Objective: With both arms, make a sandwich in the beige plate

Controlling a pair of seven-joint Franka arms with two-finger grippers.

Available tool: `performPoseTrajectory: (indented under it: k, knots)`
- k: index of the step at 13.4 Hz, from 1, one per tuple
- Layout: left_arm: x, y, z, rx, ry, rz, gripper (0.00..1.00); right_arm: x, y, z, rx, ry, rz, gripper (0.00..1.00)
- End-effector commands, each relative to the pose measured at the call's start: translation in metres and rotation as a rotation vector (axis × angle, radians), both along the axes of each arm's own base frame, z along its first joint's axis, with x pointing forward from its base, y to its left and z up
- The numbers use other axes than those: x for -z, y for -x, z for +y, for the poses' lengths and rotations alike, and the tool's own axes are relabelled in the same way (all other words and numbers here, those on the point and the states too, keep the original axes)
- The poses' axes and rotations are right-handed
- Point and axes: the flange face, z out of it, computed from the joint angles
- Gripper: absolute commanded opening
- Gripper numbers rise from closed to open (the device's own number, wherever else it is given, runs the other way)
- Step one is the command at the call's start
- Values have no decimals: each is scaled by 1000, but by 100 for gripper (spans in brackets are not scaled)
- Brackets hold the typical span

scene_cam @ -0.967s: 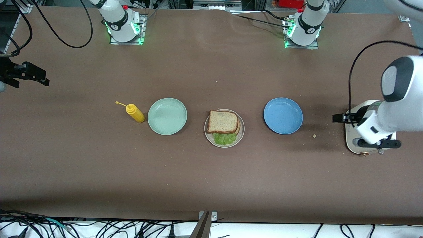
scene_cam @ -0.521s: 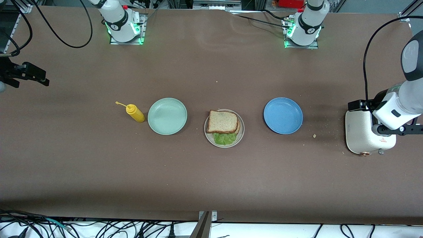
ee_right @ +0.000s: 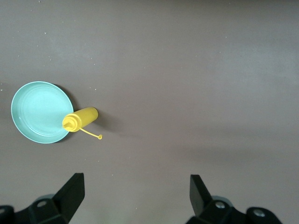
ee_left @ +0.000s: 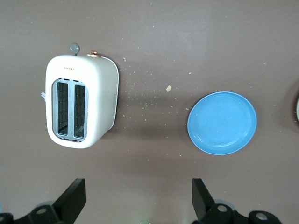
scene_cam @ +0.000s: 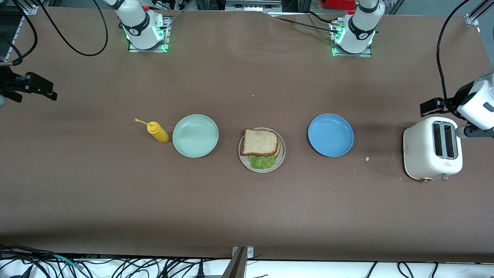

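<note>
Left hand (ee_left: 135, 200) apart, lifted off the toaster (scene_cam: 432, 148), right hand (ee_right: 135, 198) apart, waiting, sandwich (scene_cam: 261, 144) unmoved

A sandwich of two square brown bread slices with darker crusts (scene_cam: 260, 142) lies flat on a round, shallow beige plate (scene_cam: 282, 151) at mid-table, crinkled green lettuce leaf (scene_cam: 262, 161) sticking out on the side nearer the front camera

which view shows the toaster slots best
The left wrist view: it looks straight down on the toaster, so both slots show open and empty. The front view shows the toaster smaller, at the left arm's end of the table, slots visible but less clearly. The right wrist view does not show it.
</note>
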Motion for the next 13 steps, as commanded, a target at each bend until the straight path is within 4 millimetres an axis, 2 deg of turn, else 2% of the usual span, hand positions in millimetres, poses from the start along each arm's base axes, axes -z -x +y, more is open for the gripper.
performPoseTrajectory:
  k: [1, 8, 13]
  knots:
    - [-26, 29, 0, -1, 36, -1, 100, -5, 2, 0, 10, -22, 5, 100]
    - [-69, 65, -1, -12, 87, -44, 100, -4, 3, -3, -2, -23, 8, 100]
    - [-50, 73, -5, -5, 87, -53, 100, -5, 3, -3, -3, -23, 8, 100]
